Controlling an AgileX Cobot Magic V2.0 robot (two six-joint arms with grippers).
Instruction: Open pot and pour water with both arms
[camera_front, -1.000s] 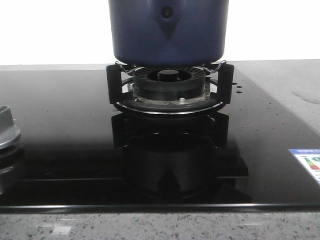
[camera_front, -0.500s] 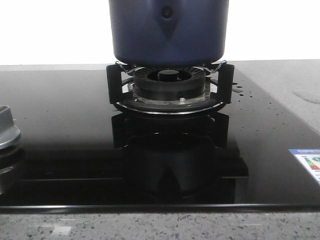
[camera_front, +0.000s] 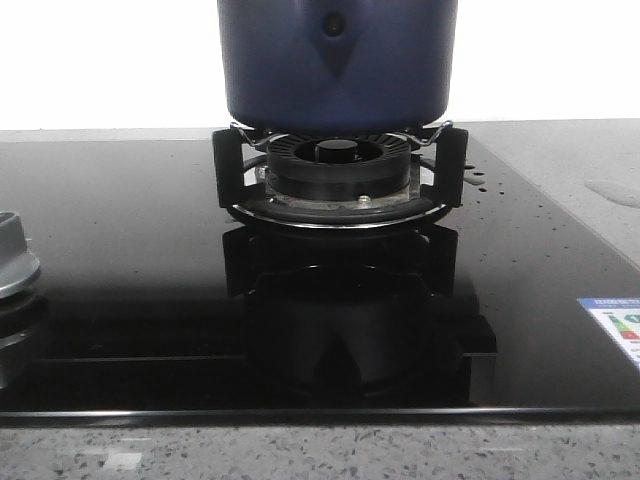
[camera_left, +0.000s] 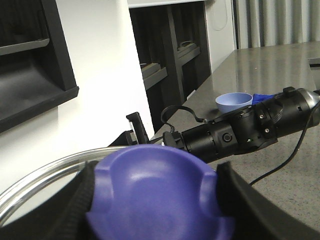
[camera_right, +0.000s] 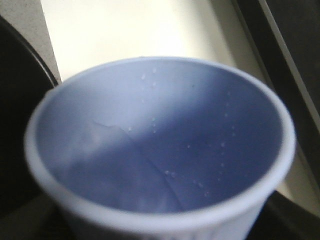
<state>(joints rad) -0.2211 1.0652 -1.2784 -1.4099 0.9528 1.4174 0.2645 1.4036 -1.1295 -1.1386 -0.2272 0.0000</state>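
Currently the pot (camera_front: 337, 62) sits upright on the black pan support (camera_front: 340, 170) of the gas burner (camera_front: 338, 165), its shield-shaped handle mount with 1 rivet facing the front camera. The black glass hob (camera_front: 130, 270) carries a coloured energy label (camera_front: 618, 325) at its right edge; the print is too small to read. A silver knob (camera_front: 14, 262) shows at the hob's left edge. A wet patch of water (camera_front: 612, 190) lies on the grey counter (camera_front: 560, 150) to the right.

In the left wrist view, the left pincer (camera_left: 155, 200) is closed around a blue knob (camera_left: 155, 192) on a glass lid (camera_left: 45, 175). Beyond that pincer, the right arm (camera_left: 240, 132) lies across the counter with a pale blue cup (camera_left: 233, 102) at its far side.

The right wrist view is filled by that cup, droplets on its inner wall. The right pincer's fingers show at the edges of the frame, closed around the cup. No brand is legible.
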